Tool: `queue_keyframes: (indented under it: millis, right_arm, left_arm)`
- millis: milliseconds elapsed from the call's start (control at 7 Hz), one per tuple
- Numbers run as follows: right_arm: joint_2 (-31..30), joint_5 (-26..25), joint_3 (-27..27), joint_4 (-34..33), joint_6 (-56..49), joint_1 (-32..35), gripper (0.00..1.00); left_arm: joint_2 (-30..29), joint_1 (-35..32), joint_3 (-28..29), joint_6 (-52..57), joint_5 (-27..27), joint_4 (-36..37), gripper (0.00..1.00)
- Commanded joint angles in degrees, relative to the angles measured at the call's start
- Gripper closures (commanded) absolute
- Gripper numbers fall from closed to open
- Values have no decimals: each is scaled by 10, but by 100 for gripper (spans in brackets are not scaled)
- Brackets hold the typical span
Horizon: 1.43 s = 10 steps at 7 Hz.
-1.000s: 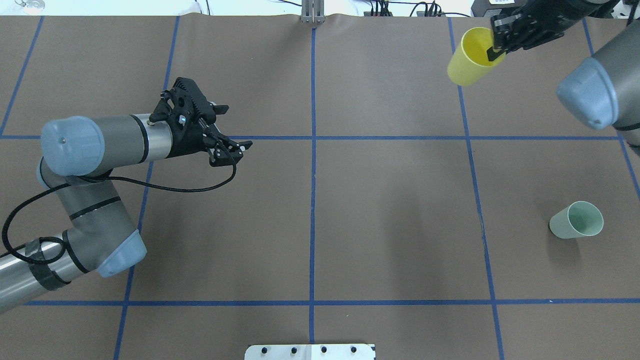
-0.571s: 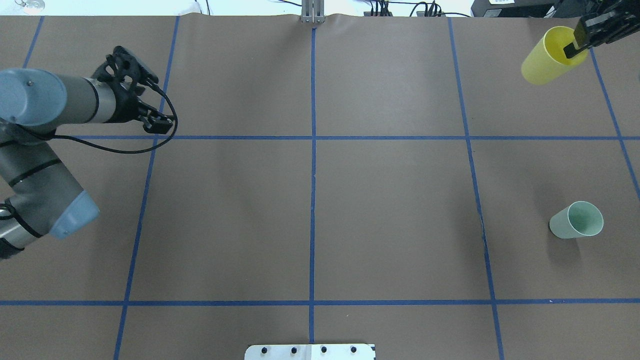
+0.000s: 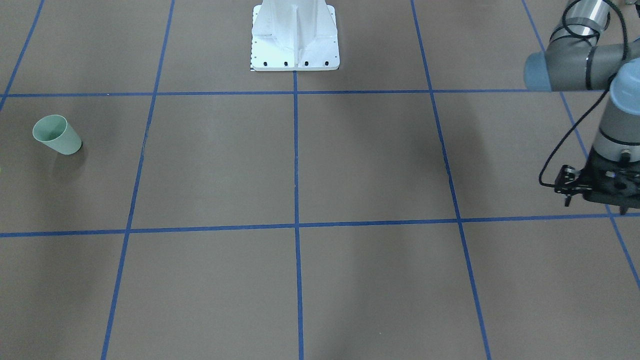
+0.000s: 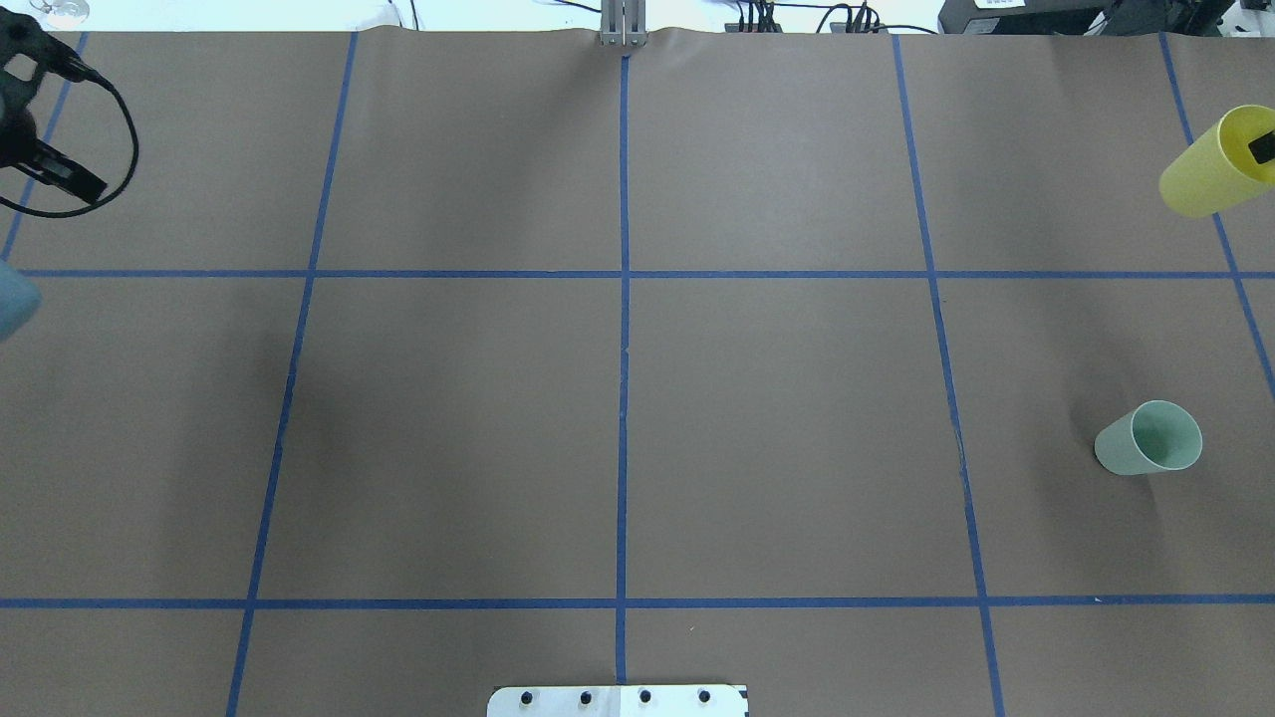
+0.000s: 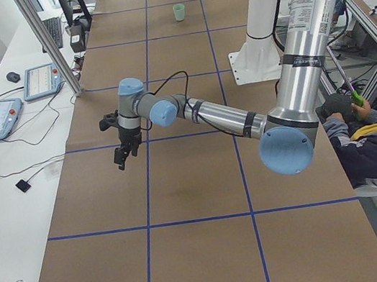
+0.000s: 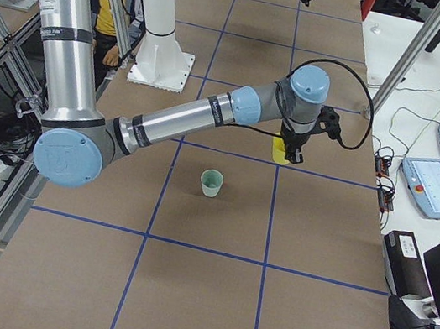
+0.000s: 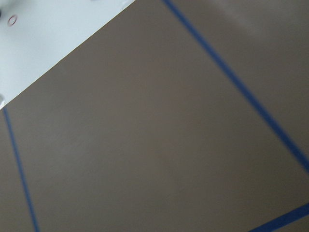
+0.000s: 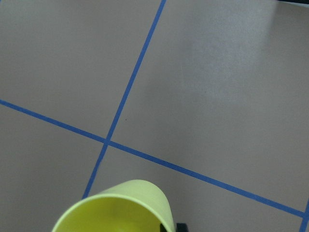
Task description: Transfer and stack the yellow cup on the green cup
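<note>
Overhead exterior view: the yellow cup [image 4: 1207,169] hangs in the air over the desk's [image 4: 777,418] far right corner, pinched at its rim by the right gripper [image 6: 292,149], with one finger [image 4: 1262,147] inside the mouth; the green cup [image 4: 1147,439] stands on the desk well apart from it, upright, mouth up. The yellow cup's long axis runs roughly vertical, mouth up and base down, perhaps slightly tilted; it looks like light, stiff, smooth plastic, probably slippery; a rim pinch suits it, leaving the tapered base free to nest. The left gripper [image 5: 124,154] hovers empty over the desk's left edge; it is spread wide.
</note>
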Motion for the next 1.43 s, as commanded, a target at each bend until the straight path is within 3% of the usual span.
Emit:
queue_keyframes:
  millis: [0,143,429,714,1000,1143,1286]
  right_arm:
    - [-29,3,1,2,-49,10,100]
    - [-38,3,6,3,-51,10,100]
    - [-53,20,32,1,-38,9,100]
    - [-82,18,66,5,36,-25,100]
    - [-126,-22,110,8,92,-98,100]
    - [-167,-24,124,27,95,-112,100]
    - [-222,-27,121,104,102,-117,100]
  left_arm:
    - [41,-124,29,142,-151,64,0]
    - [72,-153,34,146,-155,59,0]
    - [112,-252,41,139,-238,54,0]
    - [127,-259,34,134,-249,42,0]
    - [126,-259,32,134,-250,41,0]
    - [127,-259,29,134,-250,41,0]
    - [127,-259,28,134,-250,41,0]
